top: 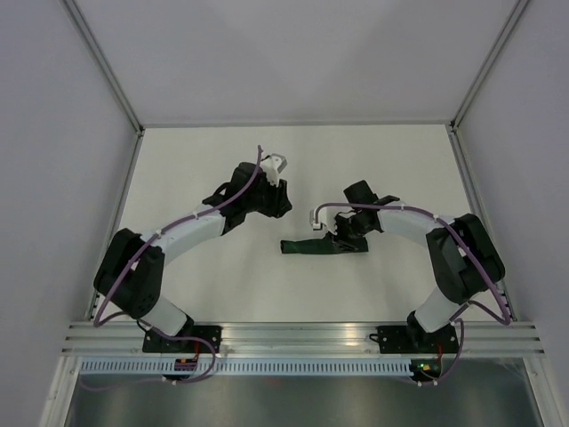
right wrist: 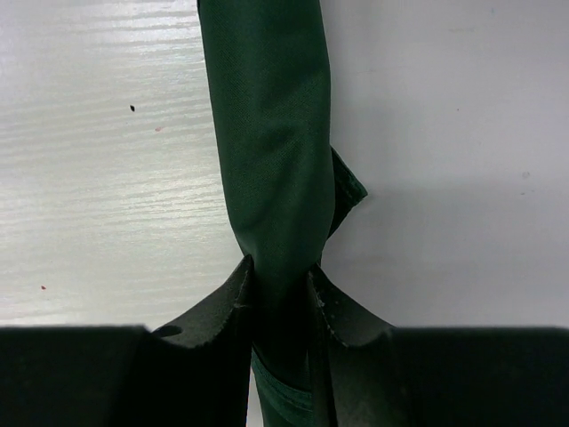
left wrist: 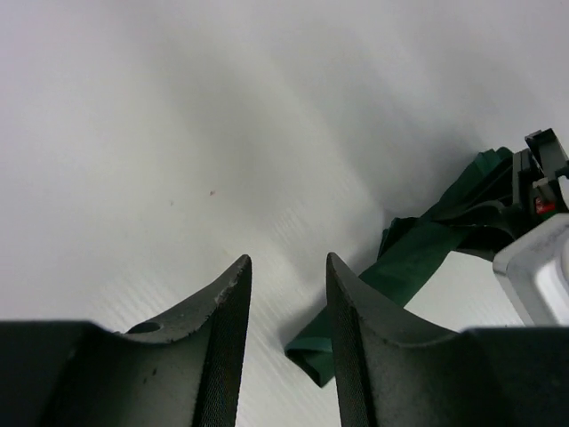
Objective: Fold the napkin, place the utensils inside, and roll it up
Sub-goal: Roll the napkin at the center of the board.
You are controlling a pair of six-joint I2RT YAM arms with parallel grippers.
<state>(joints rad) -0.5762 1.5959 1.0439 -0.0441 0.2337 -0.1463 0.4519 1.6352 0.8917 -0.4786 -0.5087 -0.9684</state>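
The napkin (top: 307,246) lies near the middle of the white worktop (top: 222,178). It is no flat cloth but a narrow dark green roll, stretched left to right between the two arms.

The right arm (top: 418,222) reaches in from the right, and the right jaws pinch the right end of the roll. In the right wrist view the napkin (right wrist: 271,133) runs straight away from the camera, with a dark finger pressed against each side of it and the cloth filling the gap between them. A small corner of cloth (right wrist: 348,191) sticks out on one side of the roll, a little beyond the fingers. Below the fingers a further bit of green fold shows.

The left arm (top: 178,236) curves in from the left, and the left jaws sit near the roll's left end, on its far side and apart from it. In the left wrist view they stand spread with the napkin's loose end showing between them. Most of the napkin (left wrist: 418,258) lies off to one side there, slanting away towards the right arm's wrist (left wrist: 538,267), and its loose near end (left wrist: 311,356) shows a folded edge just beside one finger. The left jaws do not touch the worktop
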